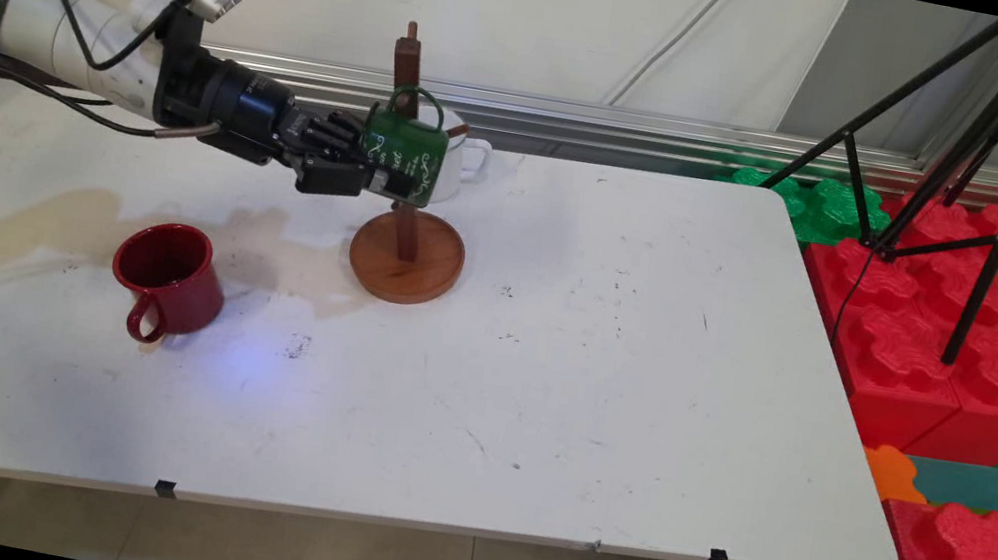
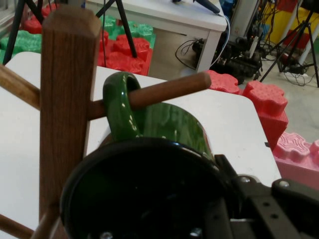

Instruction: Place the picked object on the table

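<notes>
At the wooden mug tree (image 1: 411,205), the gripper (image 1: 373,166) reaches in from the left and its jaws pinch the rim of a green mug (image 1: 402,154), 1 finger seemingly inside it; the mug lies on its side, mouth toward the hand, with its handle (image 2: 121,106) looped over 1 peg (image 2: 167,90); behind hangs a white mug (image 1: 462,155); a red mug (image 1: 168,277) stands apart on the white table (image 1: 602,389).

Green mug (image 2: 164,124) handle looped over wooden rack (image 2: 67,114) peg, claw (image 2: 219,219) gripping rim
</notes>
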Controlling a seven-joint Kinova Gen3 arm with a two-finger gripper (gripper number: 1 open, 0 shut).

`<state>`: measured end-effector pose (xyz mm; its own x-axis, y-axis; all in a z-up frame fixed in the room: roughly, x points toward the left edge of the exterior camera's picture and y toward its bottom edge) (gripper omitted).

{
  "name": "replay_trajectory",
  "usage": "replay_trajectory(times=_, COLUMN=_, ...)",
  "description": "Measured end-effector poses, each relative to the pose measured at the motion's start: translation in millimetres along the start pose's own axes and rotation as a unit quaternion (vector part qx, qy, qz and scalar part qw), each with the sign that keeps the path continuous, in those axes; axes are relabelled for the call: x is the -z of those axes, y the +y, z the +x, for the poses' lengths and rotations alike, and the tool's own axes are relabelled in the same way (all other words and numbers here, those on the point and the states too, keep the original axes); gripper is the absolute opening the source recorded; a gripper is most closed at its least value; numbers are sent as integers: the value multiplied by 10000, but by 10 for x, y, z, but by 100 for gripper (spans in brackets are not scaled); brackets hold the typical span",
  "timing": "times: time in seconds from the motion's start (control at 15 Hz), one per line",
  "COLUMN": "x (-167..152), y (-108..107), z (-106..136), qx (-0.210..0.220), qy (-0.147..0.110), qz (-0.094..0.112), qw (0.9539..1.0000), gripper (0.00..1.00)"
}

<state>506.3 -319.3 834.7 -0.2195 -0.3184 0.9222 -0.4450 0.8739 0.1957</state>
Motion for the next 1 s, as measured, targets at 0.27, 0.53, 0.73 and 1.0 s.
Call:
replay_trajectory(times=0.27, x=6, y=-2, z=10, qx=-2, qy=20, qz=-24, qw=10000, gripper=0)
replay_trajectory(times=0.53, x=28, y=8, z=34, qx=-30, qy=50, qz=-83, qw=9999, gripper=0)
replay_trajectory(times=0.73, x=64, y=50, z=69, qx=-75, qy=98, qz=-193, qw=9997, gripper=0)
replay_trajectory(times=1.0, x=125, y=122, z=105, qx=-126, qy=145, qz=-324, qw=9993, gripper=0)
